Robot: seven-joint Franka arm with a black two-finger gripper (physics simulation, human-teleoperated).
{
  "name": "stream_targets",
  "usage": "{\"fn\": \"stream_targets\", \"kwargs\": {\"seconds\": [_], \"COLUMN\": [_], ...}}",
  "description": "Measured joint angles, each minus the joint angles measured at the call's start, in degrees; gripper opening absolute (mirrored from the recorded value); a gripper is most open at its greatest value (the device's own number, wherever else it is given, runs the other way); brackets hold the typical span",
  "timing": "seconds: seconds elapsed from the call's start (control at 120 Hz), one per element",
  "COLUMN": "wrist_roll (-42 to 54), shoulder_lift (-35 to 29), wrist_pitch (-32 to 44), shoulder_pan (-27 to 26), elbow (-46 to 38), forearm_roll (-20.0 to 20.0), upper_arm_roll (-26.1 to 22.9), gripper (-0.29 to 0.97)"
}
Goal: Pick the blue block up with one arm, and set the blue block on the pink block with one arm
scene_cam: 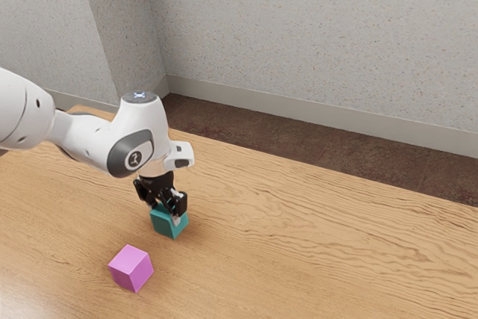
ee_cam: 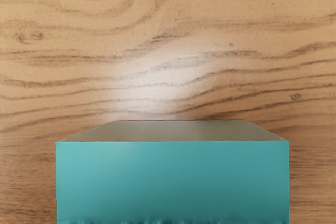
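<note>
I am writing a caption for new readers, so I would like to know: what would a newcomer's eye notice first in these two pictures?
First the big white arm, which comes in from the exterior view's left and bends down to a blue-green block on the wooden table. Next the pink block, which stands alone on the table, nearer the camera and apart from the blue-green one.

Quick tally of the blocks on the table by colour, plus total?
blue block (renders teal): 1
pink block: 1
Total: 2
</note>
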Motion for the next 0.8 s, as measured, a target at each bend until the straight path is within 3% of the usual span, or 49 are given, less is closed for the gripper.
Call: {"fn": "stream_targets", "kwargs": {"seconds": [0.25, 0.5, 0.8], "wrist_roll": [-0.83, -1.42, -1.87], "shoulder_lift": [-7.98, -18.93, -23.3], "wrist_pitch": [-3.78, -7.33, -8.19], "shoulder_pan": [-0.12, -0.12, -0.12], "elbow": [-1.4, -9.58, -15.26], "forearm_roll": [0.59, 0.72, 0.74], "upper_arm_roll": [-0.07, -0.18, -0.14], "gripper": [0.29, 0.28, 0.27]}}
